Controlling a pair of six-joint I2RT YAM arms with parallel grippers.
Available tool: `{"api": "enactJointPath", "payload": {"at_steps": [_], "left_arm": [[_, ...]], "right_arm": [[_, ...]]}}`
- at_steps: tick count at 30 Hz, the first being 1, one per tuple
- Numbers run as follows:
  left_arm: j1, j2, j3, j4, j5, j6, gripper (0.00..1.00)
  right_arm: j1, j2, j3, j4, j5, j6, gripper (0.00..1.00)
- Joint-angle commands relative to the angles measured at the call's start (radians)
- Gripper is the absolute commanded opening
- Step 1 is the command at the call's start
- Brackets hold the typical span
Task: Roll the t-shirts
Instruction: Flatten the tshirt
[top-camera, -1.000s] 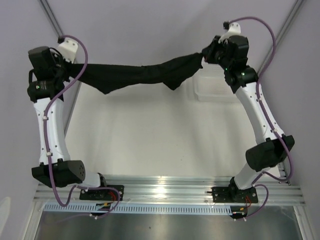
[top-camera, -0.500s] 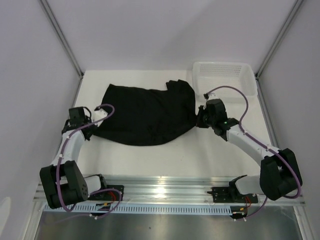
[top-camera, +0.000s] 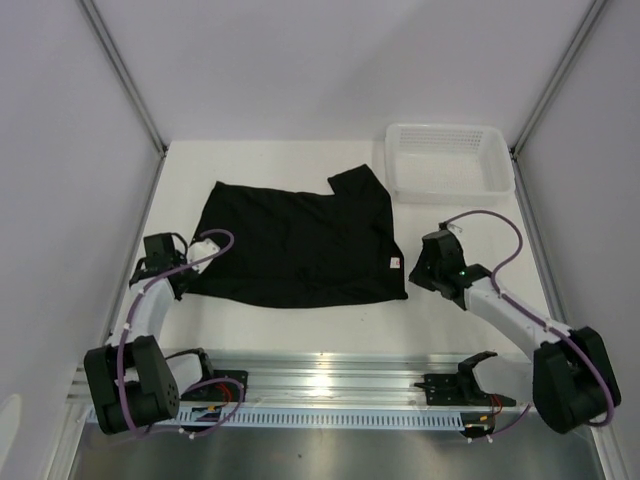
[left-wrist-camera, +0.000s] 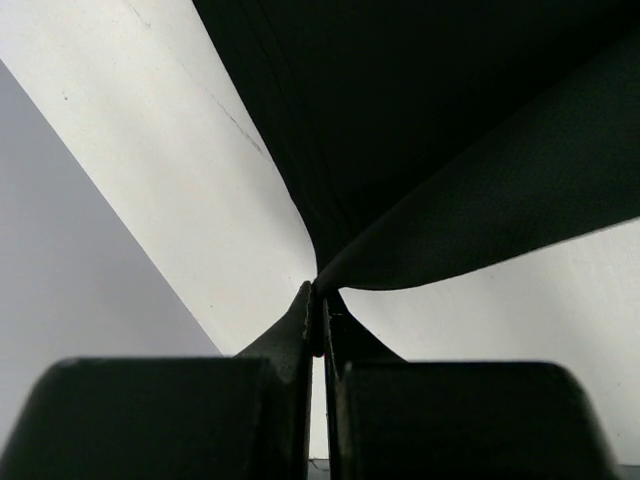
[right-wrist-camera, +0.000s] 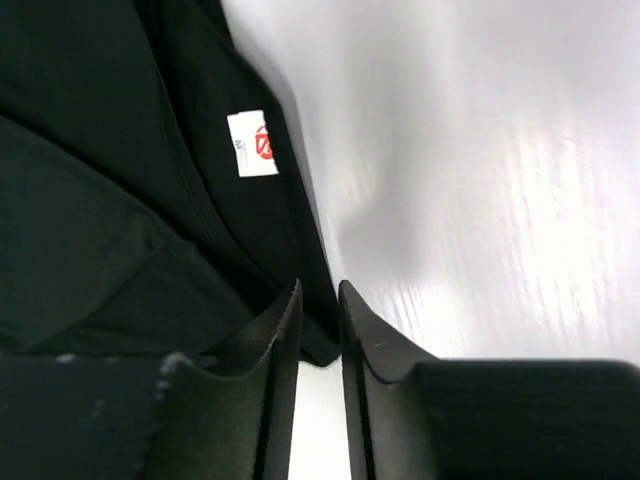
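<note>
Label: a small pale label (right-wrist-camera: 253, 143) is showing at the t-shirt's hem edge in the right wrist view. It is white and rectangular with a red mark on one side. Its printed lines are too small to read. In the top view the same label is sitting at the right edge of the garment.

Garment: the black t-shirt (top-camera: 300, 248) is lying spread out in the middle of the white table (top-camera: 300, 330), one sleeve pointing toward the far right. The fabric is matte and soft, with shallow folds and stitched hems showing in both wrist views.

Left gripper (top-camera: 182, 275): it is resting low at the shirt's near-left corner. In its own view the left gripper (left-wrist-camera: 318, 300) is pressing its black fingertips (left-wrist-camera: 295, 320) together on a pinch of cloth, and the fabric is fanning out taut from that point.

Right gripper (top-camera: 413, 268): it is sitting just beside the shirt's right edge. Its fingers (right-wrist-camera: 280, 330) are standing a narrow slot apart, with the hem corner lying below them. They are not pressing on it.

Other: a white plastic mesh basket (top-camera: 450, 193), rectangular with rounded corners, is standing at the far right corner, apart from the shirt.
</note>
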Motion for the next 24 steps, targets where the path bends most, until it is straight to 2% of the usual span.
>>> {"api": "enactJointPath", "payload": {"at_steps": [1,3,4,6,8,10,12,14,15,18,20,24], "left_arm": [[0.013,-0.065,-0.033,-0.041,0.043,0.034,0.0],[0.013,-0.103,-0.053,-0.076,0.074,0.05,0.01],[0.013,-0.114,-0.063,-0.086,0.098,0.056,0.01],[0.013,-0.136,-0.076,-0.087,0.106,0.062,0.01],[0.013,-0.139,-0.09,-0.08,0.097,0.071,0.01],[0.013,-0.131,-0.095,-0.064,0.09,0.071,0.01],[0.013,-0.114,-0.09,-0.061,0.076,0.057,0.01],[0.015,-0.107,-0.084,-0.067,0.073,0.041,0.01],[0.015,-0.104,-0.084,-0.069,0.07,0.037,0.01],[0.016,-0.103,-0.08,-0.072,0.056,0.039,0.01],[0.018,-0.093,-0.081,-0.071,0.042,0.034,0.01],[0.047,-0.073,-0.073,-0.086,0.023,0.027,0.01]], "right_arm": [[0.002,-0.125,-0.043,-0.061,0.099,0.105,0.28],[0.014,-0.178,-0.064,-0.101,0.114,0.131,0.34],[0.02,-0.231,-0.073,-0.113,0.125,0.154,0.44],[0.039,-0.283,-0.084,-0.119,0.152,0.137,0.47],[0.059,-0.308,-0.055,-0.035,0.149,0.033,0.49],[0.086,-0.264,-0.004,0.042,0.104,-0.06,0.53],[0.088,-0.094,0.142,0.07,0.084,-0.153,0.54],[0.089,0.106,0.238,0.082,0.091,-0.203,0.45],[0.095,0.162,0.307,0.1,0.077,-0.257,0.33],[0.123,0.32,0.347,0.273,-0.056,-0.306,0.13],[0.123,0.386,0.37,0.409,-0.107,-0.299,0.08],[0.125,0.604,0.522,0.396,-0.068,-0.309,0.01]]}}
